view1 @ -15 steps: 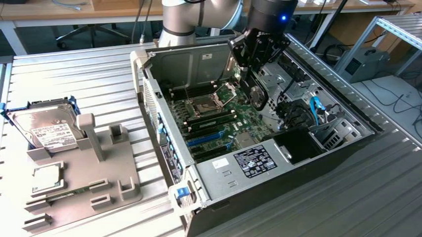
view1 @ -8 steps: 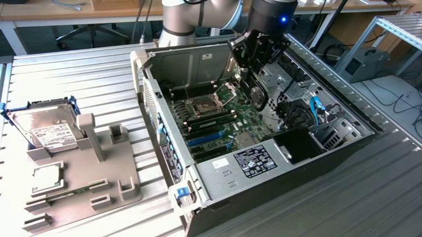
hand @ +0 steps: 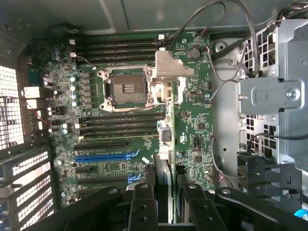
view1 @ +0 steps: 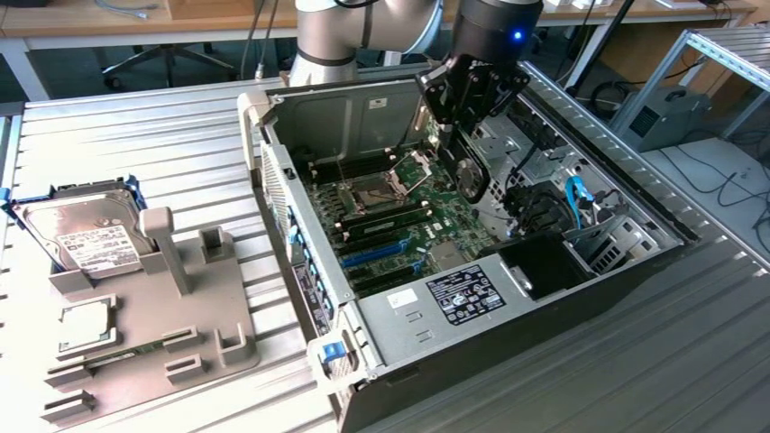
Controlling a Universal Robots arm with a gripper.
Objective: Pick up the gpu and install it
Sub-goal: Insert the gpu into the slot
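A ribbed metal tabletop (view1: 144,153) carries the whole scene, and the largest thing on it is an open computer case (view1: 517,352) lying on its side, toward the exterior view's right. The grey robot arm (view1: 349,27) reaches in over the case from the far edge. Inside the case the green motherboard (view1: 409,221) (hand: 192,130) lies face up, with long black memory slots, an empty processor socket (view1: 367,191) (hand: 126,89) under a raised silver latch, and a blue expansion slot (view1: 373,253) (hand: 103,156) among black ones. On the exterior view's left, well apart from the case, a grey moulded holder (view1: 180,316) sits on the tabletop. A silver hard drive (view1: 85,230) with a white label leans in its far end, and a square silver chip (view1: 85,325) lies flat nearer the camera. The gpu (view1: 470,176) (hand: 163,168) is off the holder and up in the air. It hangs on edge below the arm, inside the case opening and above the motherboard, near the socket and clear of the slots. The gripper (view1: 455,135) (hand: 165,192) is clenched on the gpu's upper edge. In the wrist view its two black fingers (hand: 142,207) press on either side of the thin card, which is seen edge-on.
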